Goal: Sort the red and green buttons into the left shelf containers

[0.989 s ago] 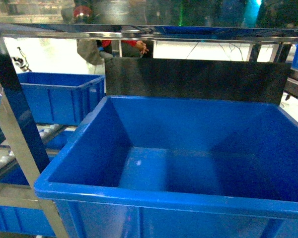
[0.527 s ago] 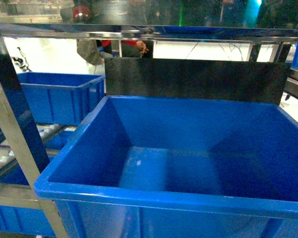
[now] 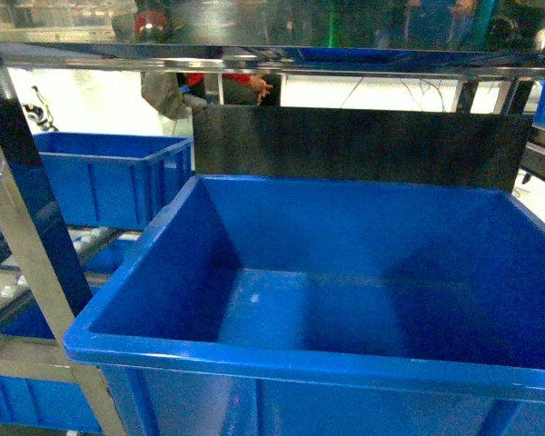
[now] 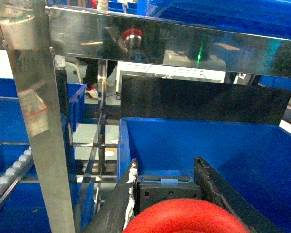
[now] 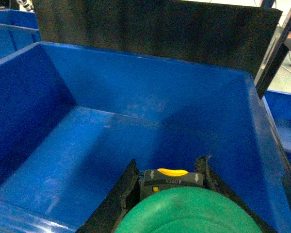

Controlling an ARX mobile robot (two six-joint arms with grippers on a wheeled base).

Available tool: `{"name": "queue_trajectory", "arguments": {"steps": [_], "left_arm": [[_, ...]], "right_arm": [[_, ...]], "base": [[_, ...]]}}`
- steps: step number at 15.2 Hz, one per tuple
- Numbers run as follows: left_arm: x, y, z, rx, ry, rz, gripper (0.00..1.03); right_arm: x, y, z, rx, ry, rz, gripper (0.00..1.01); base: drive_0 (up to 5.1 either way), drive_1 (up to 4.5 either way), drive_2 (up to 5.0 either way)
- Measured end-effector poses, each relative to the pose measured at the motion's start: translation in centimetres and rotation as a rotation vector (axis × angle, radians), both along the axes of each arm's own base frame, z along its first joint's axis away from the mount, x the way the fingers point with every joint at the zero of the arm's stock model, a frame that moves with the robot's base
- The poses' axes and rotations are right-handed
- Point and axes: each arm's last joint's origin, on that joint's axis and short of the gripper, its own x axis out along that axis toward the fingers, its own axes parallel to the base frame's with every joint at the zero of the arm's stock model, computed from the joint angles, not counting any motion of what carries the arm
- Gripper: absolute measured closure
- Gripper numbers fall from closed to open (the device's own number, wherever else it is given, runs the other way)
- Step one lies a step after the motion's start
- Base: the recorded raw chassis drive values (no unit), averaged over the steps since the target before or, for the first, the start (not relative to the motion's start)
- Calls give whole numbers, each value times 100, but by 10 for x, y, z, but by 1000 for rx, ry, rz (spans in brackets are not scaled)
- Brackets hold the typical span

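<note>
Clearly both arms are carrying loads over the big blue bin [image 3: 345, 354]: the left gripper [image 4: 167, 187] is clamping the red button [image 4: 184, 217], the right gripper [image 5: 167, 177] the green button [image 5: 186, 211]. They are probably light, rigid and slick-capped, so pinching the squared bodies is looking wiser.

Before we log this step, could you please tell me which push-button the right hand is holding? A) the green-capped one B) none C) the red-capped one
A: the right wrist view shows the right hand closed around the round green-capped push-button above the large blue plastic bin.

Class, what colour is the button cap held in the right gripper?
Green, clearest in the right wrist view.
</note>
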Motion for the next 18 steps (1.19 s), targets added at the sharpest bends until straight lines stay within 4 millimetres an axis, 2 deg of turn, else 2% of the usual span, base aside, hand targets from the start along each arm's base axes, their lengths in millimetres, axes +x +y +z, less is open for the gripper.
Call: {"name": "queue_trajectory", "arguments": {"steps": [5,9,11,13,17,18], "left_arm": [[0,0,0,0,0,0,75],[0,0,0,0,0,0,75],[0,0,0,0,0,0,75],[0,0,0,0,0,0,75],[0,0,0,0,0,0,75],[0,0,0,0,0,0,75]], "right_arm": [[41,29,-16,-6,115,42,73],[81,36,-23,25,231,40,73],[95,38,-27,28,284,43,73],[95,38,-51,-32,421,29,73],[95,36,-49,-33,388,-3,73],[94,34,-44,-31,356,-14,65]], "base": [[0,0,0],[0,0,0],[0,0,0],[0,0,0],[0,0,0],[0,0,0]]}}
